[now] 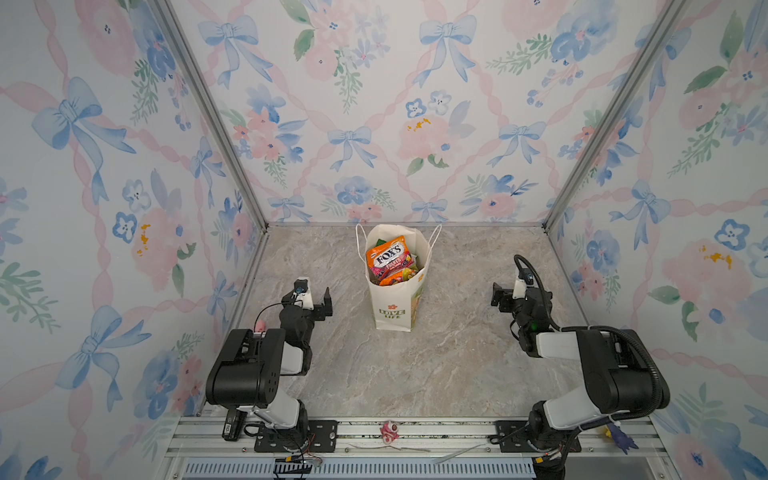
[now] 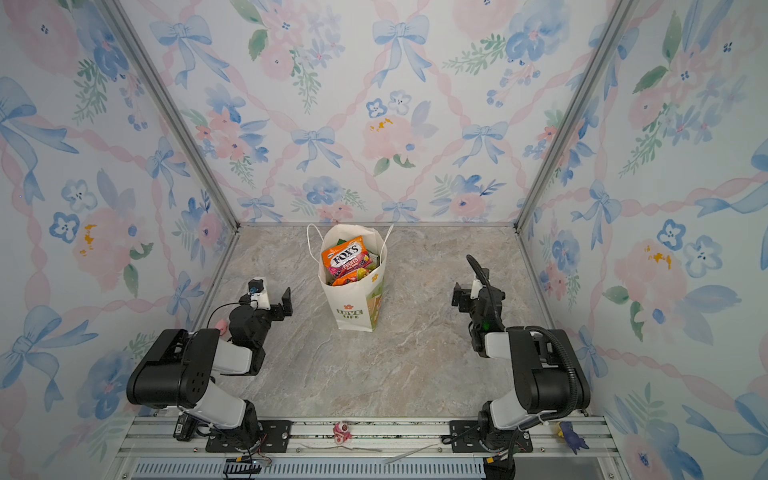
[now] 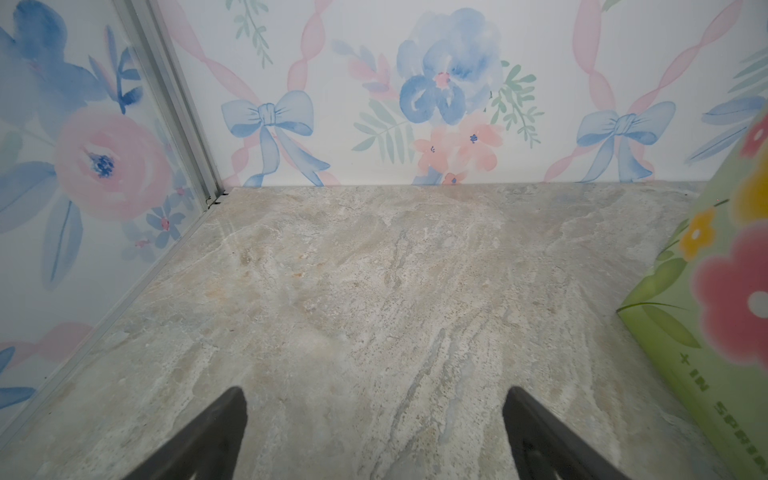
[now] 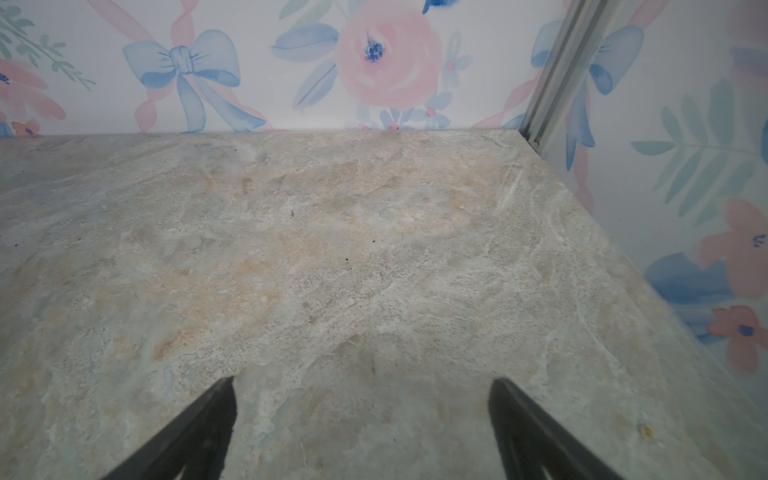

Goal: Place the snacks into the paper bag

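Aluminium rail [image 1: 453,431] fronts marble-look tabletop [image 1: 415,374] bearing paper bag [image 1: 390,296], floral walls [image 1: 374,124] around.

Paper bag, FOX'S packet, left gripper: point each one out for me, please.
paper bag [image 1: 388,296]: in a top view, on its cream front wall, below the rim.
FOX'S packet [image 1: 389,261]: in a top view, on the logo across its orange face.
left gripper [image 3: 376,392]: in the left wrist view, midway between its open fingertips.

I log the paper bag [image 2: 352,300] upright at frame centre, snacks [image 2: 345,258] filling its mouth, left gripper [image 2: 283,305] and right gripper [image 2: 459,297] flanking it, both empty.
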